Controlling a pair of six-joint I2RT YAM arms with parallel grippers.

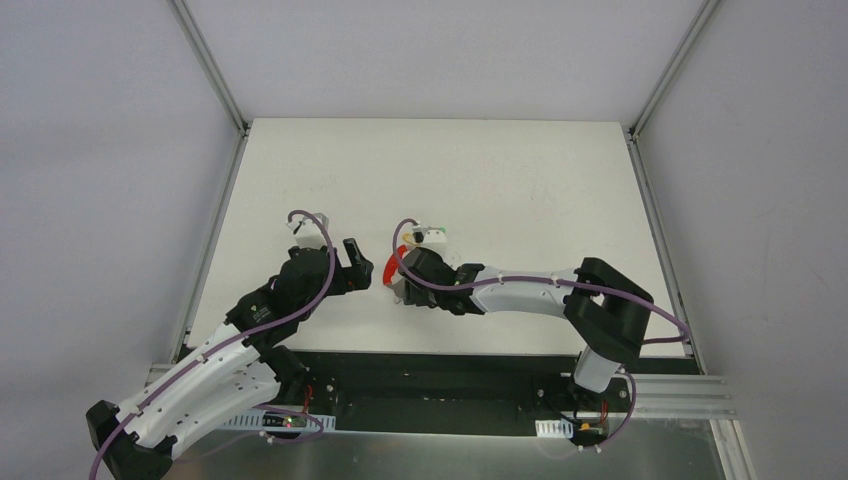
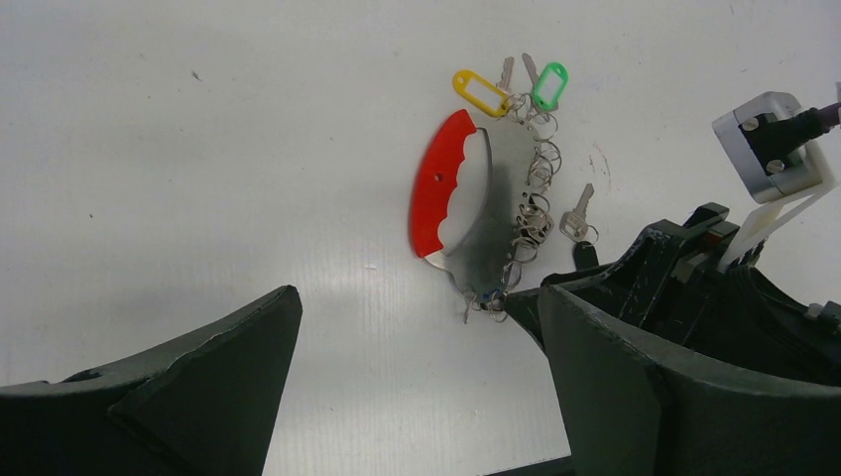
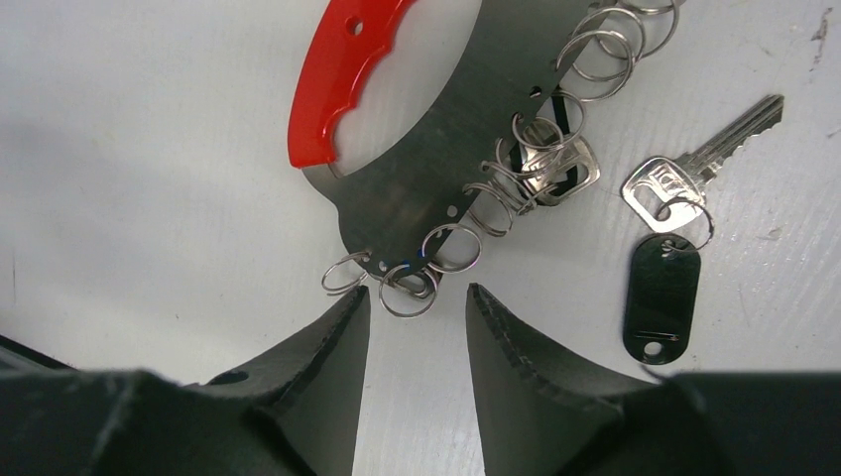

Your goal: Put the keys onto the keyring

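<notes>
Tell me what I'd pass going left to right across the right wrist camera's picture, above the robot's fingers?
The keyring's red handle → the keyring's grey metal plate → the loose silver key with its black tag. The little wire rings overlap the plate, so they are left out.

Keyring [image 3: 426, 169] dull grey metal, glossy red plastic grip; keys [image 3: 694, 164] shiny metal; table [image 3: 149, 248] matt white

Both arms reach toward the middle of the top view, nearly meeting. The left arm [image 1: 210, 370] rises from the lower left, and the left gripper [image 1: 358, 265] is spread wide and empty. The right arm [image 1: 530, 290] stretches leftward from the lower right, elbow bent. The right gripper [image 3: 417, 297] has its fingers partly apart with nothing between them.
</notes>
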